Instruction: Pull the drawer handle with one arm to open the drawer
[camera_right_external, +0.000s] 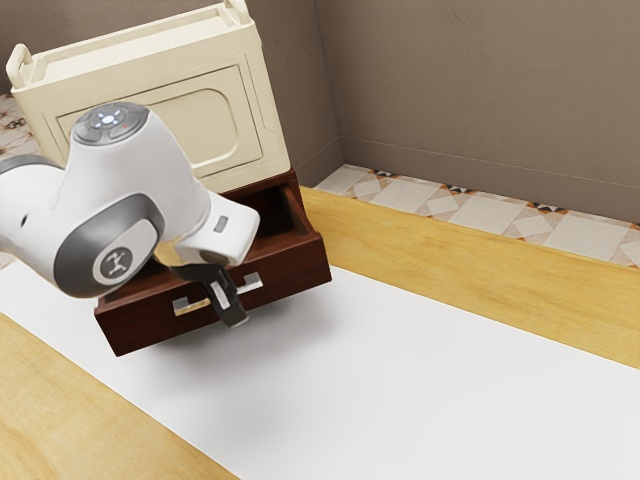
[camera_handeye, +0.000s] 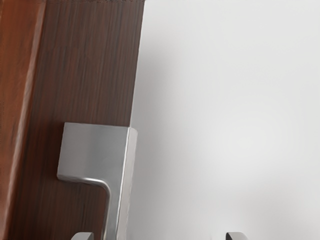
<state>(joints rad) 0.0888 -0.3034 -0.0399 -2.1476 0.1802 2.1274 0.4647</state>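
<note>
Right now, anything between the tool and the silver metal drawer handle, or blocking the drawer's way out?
Nothing visible on either count. Tool is already at the silver metal handle; dark brown wooden drawer, partly out, faces flat white surface.

Cream box (camera_right_external: 265, 110): carrying a loop handle (camera_right_external: 18, 66) at each end of its top
White runner (camera_right_external: 400, 380): lying flat
Wooden table (camera_right_external: 470, 250): showing yellow grain along both sides of the runner
Patterned floor tiles (camera_right_external: 490, 212): running beyond the table
Brown wall (camera_right_external: 480, 80): rising behind
</note>
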